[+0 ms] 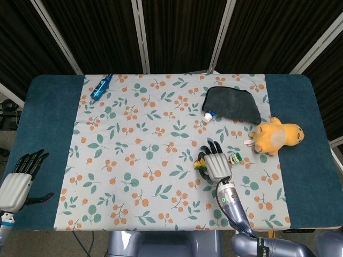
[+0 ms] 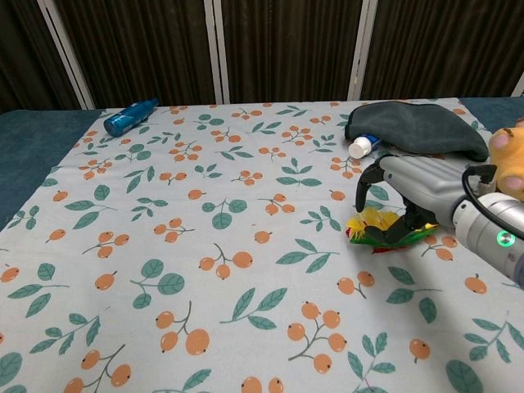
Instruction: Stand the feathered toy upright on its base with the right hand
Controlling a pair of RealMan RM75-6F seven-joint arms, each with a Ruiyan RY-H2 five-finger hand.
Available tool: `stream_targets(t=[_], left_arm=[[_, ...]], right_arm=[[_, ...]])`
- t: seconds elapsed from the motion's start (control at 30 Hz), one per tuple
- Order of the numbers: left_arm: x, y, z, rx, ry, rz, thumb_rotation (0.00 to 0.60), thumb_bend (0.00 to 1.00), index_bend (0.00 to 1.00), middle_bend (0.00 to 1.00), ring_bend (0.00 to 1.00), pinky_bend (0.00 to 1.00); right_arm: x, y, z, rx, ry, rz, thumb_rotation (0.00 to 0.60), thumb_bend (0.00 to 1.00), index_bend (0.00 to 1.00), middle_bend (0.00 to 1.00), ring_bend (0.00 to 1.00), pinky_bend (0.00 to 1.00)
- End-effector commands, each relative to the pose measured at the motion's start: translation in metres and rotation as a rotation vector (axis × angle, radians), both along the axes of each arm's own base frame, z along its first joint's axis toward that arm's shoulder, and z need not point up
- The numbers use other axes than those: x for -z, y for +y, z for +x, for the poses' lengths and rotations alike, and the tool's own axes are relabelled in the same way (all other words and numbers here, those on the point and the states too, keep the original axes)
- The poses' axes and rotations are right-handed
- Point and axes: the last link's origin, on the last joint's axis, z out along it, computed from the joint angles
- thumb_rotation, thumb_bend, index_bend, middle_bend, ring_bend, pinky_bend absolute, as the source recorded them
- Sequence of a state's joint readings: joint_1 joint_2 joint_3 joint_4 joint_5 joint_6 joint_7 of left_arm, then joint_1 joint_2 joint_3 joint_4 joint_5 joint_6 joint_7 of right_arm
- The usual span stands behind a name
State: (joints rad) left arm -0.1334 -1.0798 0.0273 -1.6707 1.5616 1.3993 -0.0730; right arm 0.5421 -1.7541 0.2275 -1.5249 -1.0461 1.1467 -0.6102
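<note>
The feathered toy (image 2: 373, 227) lies flat on the floral cloth, its yellow, green and red feathers pointing left. In the head view only the feather tips (image 1: 199, 163) and the small base end (image 1: 236, 158) show beside the hand. My right hand (image 1: 216, 163) arches over the toy with its fingers curled down. In the chest view the right hand (image 2: 413, 187) covers the toy's right half, its thumb (image 2: 391, 235) touching the feathers from the front. No grip is visible. My left hand (image 1: 19, 179) rests with its fingers extended at the table's lower left, far from the toy.
A dark grey cloth (image 1: 231, 105) lies behind the toy, a small white bottle (image 1: 209, 115) poking out at its edge. An orange plush (image 1: 276, 136) sits to the right. A blue bottle (image 1: 101, 87) lies at the far left corner of the floral cloth (image 1: 139, 160).
</note>
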Motion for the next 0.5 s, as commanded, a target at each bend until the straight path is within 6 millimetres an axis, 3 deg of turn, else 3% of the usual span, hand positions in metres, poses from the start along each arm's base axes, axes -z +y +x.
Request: stream_targets(t=[0.03, 0.5], left_arm=[[0.000, 0.000, 0.000, -0.002, -0.004, -0.002, 0.593, 0.10, 0.00, 0.00, 0.00, 0.00], [-0.001, 0.001, -0.001, -0.010, -0.016, -0.010, 0.593, 0.10, 0.00, 0.00, 0.00, 0.00]], right_arm=[[0.006, -0.003, 0.002, 0.002, -0.005, 0.001, 0.600, 0.29, 0.44, 0.19, 0.00, 0.00], [0.020, -0.010, -0.001, 0.012, 0.004, -0.007, 0.600, 0.29, 0.44, 0.19, 0.00, 0.00]])
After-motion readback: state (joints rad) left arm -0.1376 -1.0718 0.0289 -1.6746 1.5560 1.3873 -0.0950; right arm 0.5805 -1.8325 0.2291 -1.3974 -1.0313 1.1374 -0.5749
